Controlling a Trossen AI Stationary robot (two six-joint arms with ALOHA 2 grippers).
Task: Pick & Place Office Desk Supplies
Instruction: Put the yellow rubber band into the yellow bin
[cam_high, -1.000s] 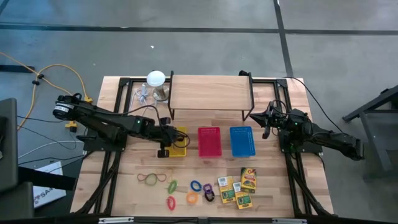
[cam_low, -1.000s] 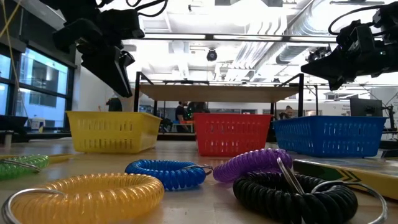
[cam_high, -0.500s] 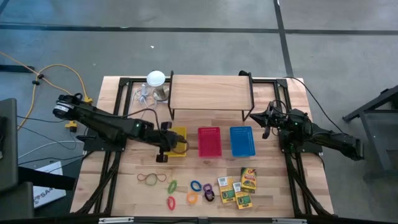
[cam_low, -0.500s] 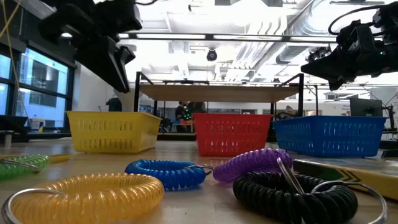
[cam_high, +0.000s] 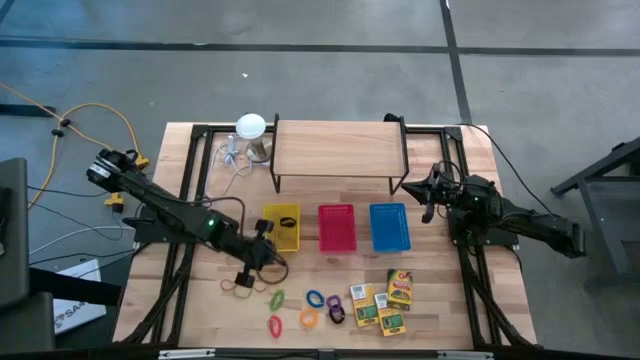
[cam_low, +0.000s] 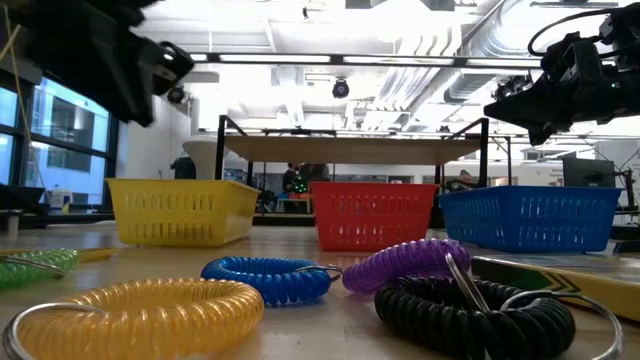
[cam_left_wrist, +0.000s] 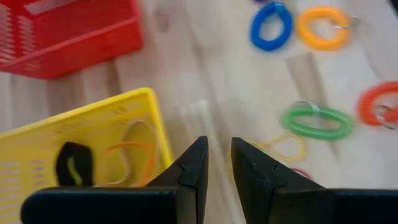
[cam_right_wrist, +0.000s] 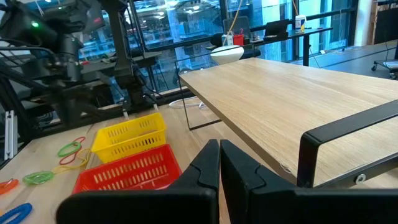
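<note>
Step in hand looks like reaching for another band: left gripper (cam_high: 262, 262), fingers slightly apart and empty, hovers between yellow plastic basket (cam_high: 283, 229) and thin yellow rubber bands (cam_high: 240, 288) on wooden desk (cam_high: 440, 300). Next: descend, pinch one. Right gripper (cam_high: 428, 195) closed, parked far right.

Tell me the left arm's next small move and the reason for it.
Probably lower the left gripper toward the rubber bands on the table and close on one. It hangs just in front of the yellow basket, fingers slightly apart with nothing between them, and bands already lie in that basket, while more lie loose below. The right gripper waits shut by the shelf.
</note>
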